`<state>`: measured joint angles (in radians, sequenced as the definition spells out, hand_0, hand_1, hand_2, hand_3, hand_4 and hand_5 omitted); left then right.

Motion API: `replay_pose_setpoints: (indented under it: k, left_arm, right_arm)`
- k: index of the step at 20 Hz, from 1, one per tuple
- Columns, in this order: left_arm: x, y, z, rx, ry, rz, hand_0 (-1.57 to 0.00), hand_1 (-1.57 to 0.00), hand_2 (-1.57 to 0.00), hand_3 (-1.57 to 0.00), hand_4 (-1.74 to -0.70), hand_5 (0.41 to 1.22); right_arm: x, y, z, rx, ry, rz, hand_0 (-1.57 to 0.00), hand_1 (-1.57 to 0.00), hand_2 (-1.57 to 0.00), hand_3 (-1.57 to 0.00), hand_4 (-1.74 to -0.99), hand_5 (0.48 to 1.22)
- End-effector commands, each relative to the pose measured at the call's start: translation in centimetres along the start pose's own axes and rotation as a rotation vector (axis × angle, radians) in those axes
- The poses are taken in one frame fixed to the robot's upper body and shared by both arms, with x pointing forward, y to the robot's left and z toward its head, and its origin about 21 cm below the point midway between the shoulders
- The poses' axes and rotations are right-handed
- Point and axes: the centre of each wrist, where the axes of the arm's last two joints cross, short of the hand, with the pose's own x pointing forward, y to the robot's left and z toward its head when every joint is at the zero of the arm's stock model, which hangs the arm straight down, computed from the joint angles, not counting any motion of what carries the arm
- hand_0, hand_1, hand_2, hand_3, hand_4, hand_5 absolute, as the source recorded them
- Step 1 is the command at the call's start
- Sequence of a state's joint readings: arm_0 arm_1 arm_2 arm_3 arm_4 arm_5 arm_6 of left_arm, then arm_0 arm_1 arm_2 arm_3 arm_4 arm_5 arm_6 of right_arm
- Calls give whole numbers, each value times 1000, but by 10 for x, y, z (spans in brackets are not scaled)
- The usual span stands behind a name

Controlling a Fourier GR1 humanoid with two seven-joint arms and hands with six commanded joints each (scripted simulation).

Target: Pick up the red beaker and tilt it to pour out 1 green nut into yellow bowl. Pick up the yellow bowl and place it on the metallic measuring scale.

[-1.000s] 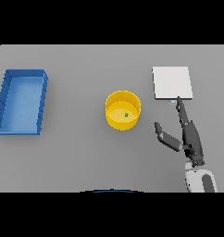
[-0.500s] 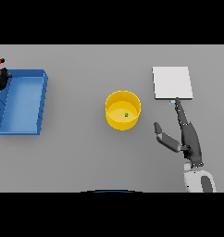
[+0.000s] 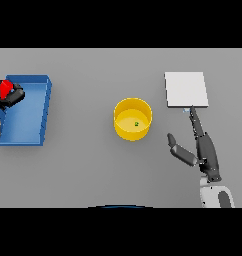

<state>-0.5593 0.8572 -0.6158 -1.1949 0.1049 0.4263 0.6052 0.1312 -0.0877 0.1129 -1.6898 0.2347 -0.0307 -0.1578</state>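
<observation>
The left hand (image 3: pixel 12 96) is seen at the left edge of the grey table (image 3: pixel 93 165), its dark fingers curled around the red beaker (image 3: pixel 5 89), which is held over the far left corner of the blue bin (image 3: pixel 45 112). Whether the beaker is upright or tilted cannot be told, since only a small red part shows above the fingers. The bin lies along the table's left side. Near the middle of the table the yellow bowl (image 3: pixel 119 125) is set, with one small green nut (image 3: pixel 136 124) lying inside it. The right hand (image 3: pixel 205 150) is found toward the right near edge, fingers straight and thumb spread out toward the bowl, holding nothing. Its fingertips reach the near edge of the metallic measuring scale (image 3: pixel 186 89), a pale square plate toward the right far side, well apart from the bowl.
</observation>
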Motion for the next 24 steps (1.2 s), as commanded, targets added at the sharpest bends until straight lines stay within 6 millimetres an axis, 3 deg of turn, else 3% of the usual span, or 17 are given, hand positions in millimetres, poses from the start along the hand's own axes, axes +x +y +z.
replay_pose_setpoints:
  k: [1,4,8,14,17,19,24]
  left_arm:
    - [-4,1,5,-69,12,-17,-1166,-944,-959,-903,-1120,778]
    - [-1,13,8,-158,7,-56,-596,-483,-490,-462,-916,723]
    - [-2,12,12,-195,3,-48,-244,-197,-200,-189,-815,684]
    - [9,18,9,-143,-66,16,-63,-51,-52,-49,-785,674]
    - [9,19,8,-141,-76,30,-32,-26,-26,-24,-780,679]
    - [9,14,8,-149,-73,32,-20,-16,-16,-15,-779,693]
    - [8,11,10,-161,-74,41,-6,-5,-5,-4,-794,710]
  right_arm:
    - [0,-1,2,-1,-8,3,1,1,1,1,-1187,664]
    - [-1,0,3,-3,10,14,1,1,1,1,-1182,667]
    - [0,-1,7,-4,3,16,1,1,1,1,-1187,666]
    - [4,5,0,10,30,83,1,1,1,1,-1203,660]
    - [11,7,-10,91,-25,100,1,1,1,1,-1162,694]
    - [19,-3,-24,157,-65,185,1,1,1,1,-1202,709]
    - [35,-6,-55,358,-91,440,1,1,1,1,-1278,683]
